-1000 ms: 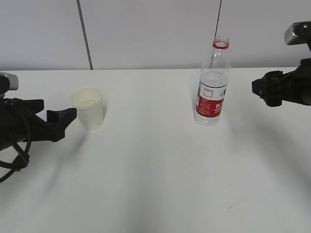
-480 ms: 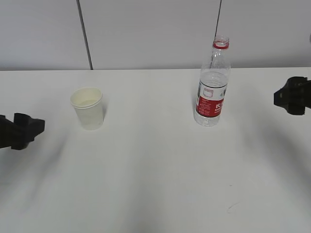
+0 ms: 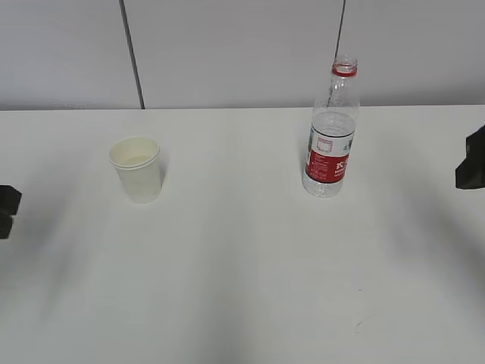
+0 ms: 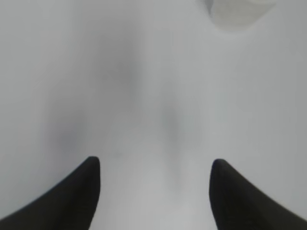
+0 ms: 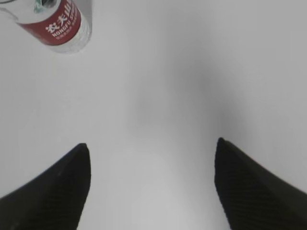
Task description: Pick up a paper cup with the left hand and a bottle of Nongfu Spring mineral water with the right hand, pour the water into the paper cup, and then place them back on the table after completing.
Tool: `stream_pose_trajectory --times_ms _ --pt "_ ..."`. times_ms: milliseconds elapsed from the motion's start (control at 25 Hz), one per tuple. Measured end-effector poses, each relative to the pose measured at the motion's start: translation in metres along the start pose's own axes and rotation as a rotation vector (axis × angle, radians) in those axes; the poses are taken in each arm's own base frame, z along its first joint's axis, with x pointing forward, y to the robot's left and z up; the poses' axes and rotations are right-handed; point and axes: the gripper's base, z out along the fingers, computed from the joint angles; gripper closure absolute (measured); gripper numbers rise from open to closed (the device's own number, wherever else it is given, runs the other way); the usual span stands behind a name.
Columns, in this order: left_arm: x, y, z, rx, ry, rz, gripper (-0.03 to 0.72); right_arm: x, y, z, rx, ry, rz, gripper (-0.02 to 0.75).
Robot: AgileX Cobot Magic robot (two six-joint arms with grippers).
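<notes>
A white paper cup (image 3: 137, 168) stands upright on the white table (image 3: 242, 258) at the left; its blurred base shows at the top of the left wrist view (image 4: 237, 12). An uncapped Nongfu Spring bottle (image 3: 331, 133) with a red label stands upright at the right; its lower part shows in the right wrist view (image 5: 55, 26). My left gripper (image 4: 154, 165) is open and empty, well clear of the cup, only a black tip at the left edge of the exterior view (image 3: 6, 211). My right gripper (image 5: 152, 148) is open and empty, far from the bottle, at the right edge of that view (image 3: 473, 161).
A grey panelled wall (image 3: 227, 53) with two dark vertical seams runs behind the table's far edge. A tiny dark speck (image 3: 360, 324) lies on the tabletop near the front right.
Both arms have drawn back outward: the left one to the left edge, the right one to the right edge, nearly out of the exterior view. Cup and bottle have not moved.
</notes>
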Motion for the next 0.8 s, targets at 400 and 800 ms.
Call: stream_pose_trajectory --times_ms 400,800 --pt "0.003 0.005 -0.036 -0.100 0.336 -0.015 0.314 -0.001 0.003 -0.035 -0.002 0.274 -0.063 0.146" --pt "0.003 0.001 -0.040 -0.055 0.361 -0.013 0.325 0.006 0.001 -0.040 0.005 0.348 -0.116 0.148"
